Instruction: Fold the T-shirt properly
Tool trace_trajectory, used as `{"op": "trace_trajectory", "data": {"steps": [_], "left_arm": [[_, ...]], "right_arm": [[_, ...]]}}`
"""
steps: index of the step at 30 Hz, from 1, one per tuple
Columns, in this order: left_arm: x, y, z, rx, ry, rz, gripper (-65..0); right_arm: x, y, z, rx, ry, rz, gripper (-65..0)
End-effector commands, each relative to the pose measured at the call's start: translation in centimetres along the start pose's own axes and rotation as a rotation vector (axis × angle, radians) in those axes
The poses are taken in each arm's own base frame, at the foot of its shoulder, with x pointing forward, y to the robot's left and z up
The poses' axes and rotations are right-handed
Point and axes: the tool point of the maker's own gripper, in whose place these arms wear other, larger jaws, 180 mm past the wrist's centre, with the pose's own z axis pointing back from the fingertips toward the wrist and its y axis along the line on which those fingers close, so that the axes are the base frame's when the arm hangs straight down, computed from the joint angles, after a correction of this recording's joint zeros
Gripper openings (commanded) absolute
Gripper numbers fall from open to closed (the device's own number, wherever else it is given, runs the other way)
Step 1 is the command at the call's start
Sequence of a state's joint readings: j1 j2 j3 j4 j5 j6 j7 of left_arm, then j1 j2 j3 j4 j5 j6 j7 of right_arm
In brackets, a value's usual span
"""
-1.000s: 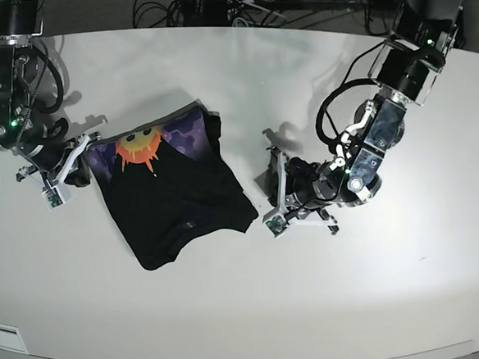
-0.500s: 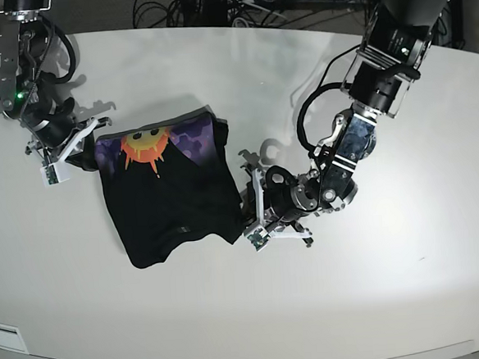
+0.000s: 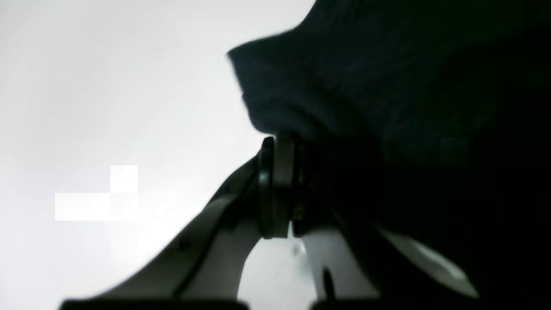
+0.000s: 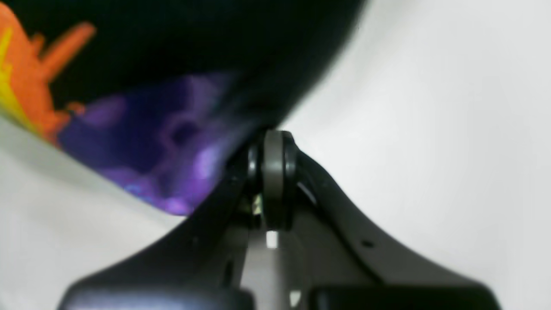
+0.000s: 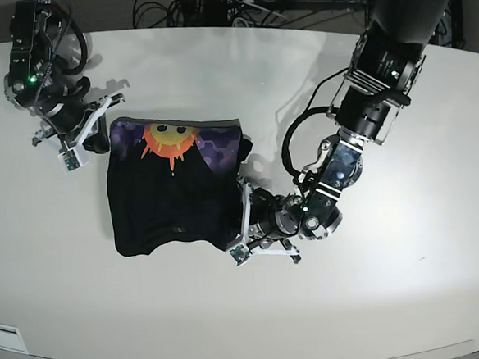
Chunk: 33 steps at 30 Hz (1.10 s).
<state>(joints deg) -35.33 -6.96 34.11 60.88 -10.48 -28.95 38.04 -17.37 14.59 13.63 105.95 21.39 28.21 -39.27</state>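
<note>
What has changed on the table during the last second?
Both grippers, shut on the T-shirt, moved: the left gripper pushed its edge toward the shirt's middle, the right gripper carried its corner up the table. The sun print stayed face up.

The base view looks down from high on the whole table (image 5: 441,239). Both wrist views sit close behind their jaws, sharing the T-shirt (image 5: 170,192) with it

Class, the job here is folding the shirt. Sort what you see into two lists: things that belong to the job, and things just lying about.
Belongs to the job:
- T-shirt
- left gripper, shut on the T-shirt's edge
- right gripper, shut on its printed corner

Just lying about:
- cables behind the table
- white table
</note>
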Motion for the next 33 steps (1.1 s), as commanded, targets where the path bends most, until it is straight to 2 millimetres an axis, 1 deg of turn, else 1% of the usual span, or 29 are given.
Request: {"op": "trace_trajectory", "data": {"steps": [1,3,6,8,11,13,15,17,21,24,27,30,33], "left_arm": [[1.5,1.2,0.9,0.019,-0.015,-0.01,-65.0],[1.7,0.9,1.6,-0.004,-0.012,0.013,-65.0],[2.5,0.4,3.2,-0.046,-0.034,0.043,-65.0],[3.2,-0.2,4.6,-0.085,-0.057,0.05,-65.0],[4.3,-1.7,7.7,-0.155,-0.114,0.037,-65.0],[4.0,-2.7,9.6,-0.179,-0.139,-0.01,-65.0],[3.0,-3.6,11.0,-0.19,-0.154,-0.026,-65.0],[1.7,-4.8,12.0,-0.213,-0.161,-0.013,-65.0],[-2.4,-7.6,14.0,-0.241,-0.128,0.024,-65.0],[-4.9,-9.2,16.4,-0.233,-0.117,0.044,-65.0],[-6.7,-10.3,19.2,-0.199,-0.107,0.053,-65.0],[-7.9,-11.7,21.9,-0.171,-0.098,0.056,-65.0],[-8.8,-13.7,24.2,-0.161,-0.09,0.079,-65.0]], "right_arm": [[3.2,-0.5,1.0,-0.01,-0.106,0.025,-65.0],[5.3,-0.7,2.3,-0.015,-0.173,0.02,-65.0],[7.3,-1.1,4.1,-0.014,-0.238,-0.001,-65.0],[7.8,-1.2,5.3,0.001,-0.266,-0.014,-65.0],[7.7,-0.8,7.3,0.046,-0.303,-0.05,-65.0],[7.4,-0.2,8.8,0.081,-0.316,-0.072,-65.0],[7.1,0.4,10.1,0.113,-0.318,-0.073,-65.0],[6.5,0.8,11.5,0.125,-0.304,-0.069,-65.0],[5.5,1.4,14.2,0.127,-0.265,-0.063,-65.0],[4.6,1.8,16.0,0.122,-0.226,-0.061,-65.0],[3.2,2.3,17.1,0.123,-0.162,-0.067,-65.0],[1.4,2.4,17.7,0.12,-0.095,-0.085,-65.0],[-0.2,2.9,18.3,0.131,-0.035,-0.106,-65.0]]}}
